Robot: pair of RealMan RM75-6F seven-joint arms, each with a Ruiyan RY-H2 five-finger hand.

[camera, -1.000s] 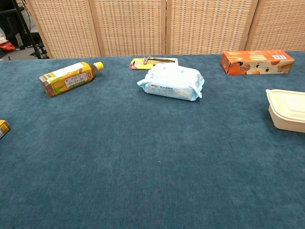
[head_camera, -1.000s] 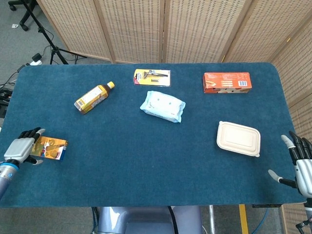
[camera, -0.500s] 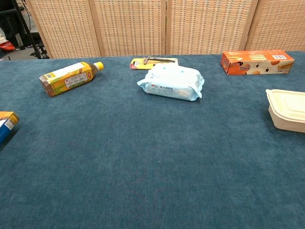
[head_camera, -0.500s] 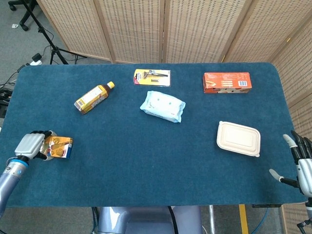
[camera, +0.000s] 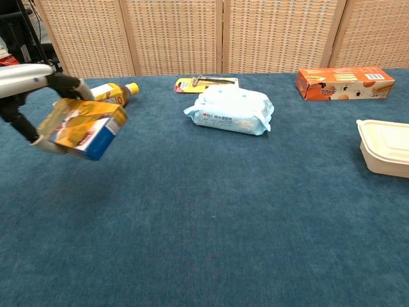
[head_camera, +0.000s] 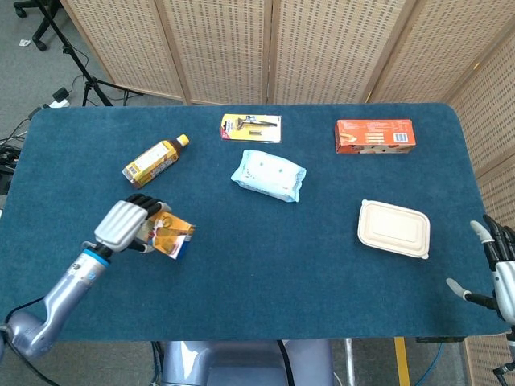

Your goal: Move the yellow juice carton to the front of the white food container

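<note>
My left hand grips the yellow juice carton, fingers wrapped over its top and thumb under it; in the chest view the carton hangs tilted, clear of the counter, so pick-up is done and carry is under way; placement is not yet done. The white food container sits closed at the counter's right side, well apart from the carton, and the blue strip in front of it is bare; I judge the task under half complete: most of the crossing to the right, then the set-down, remain. My right hand is at the right edge of the counter with fingers spread, holding nothing. Versus a second ago: carton was lying at the far left edge of the counter with my left hand against it; half a second ago it was in my grip near that edge; now it is lifted and has shifted toward the centre, below the lying tea bottle; the other things have not moved.
</note>
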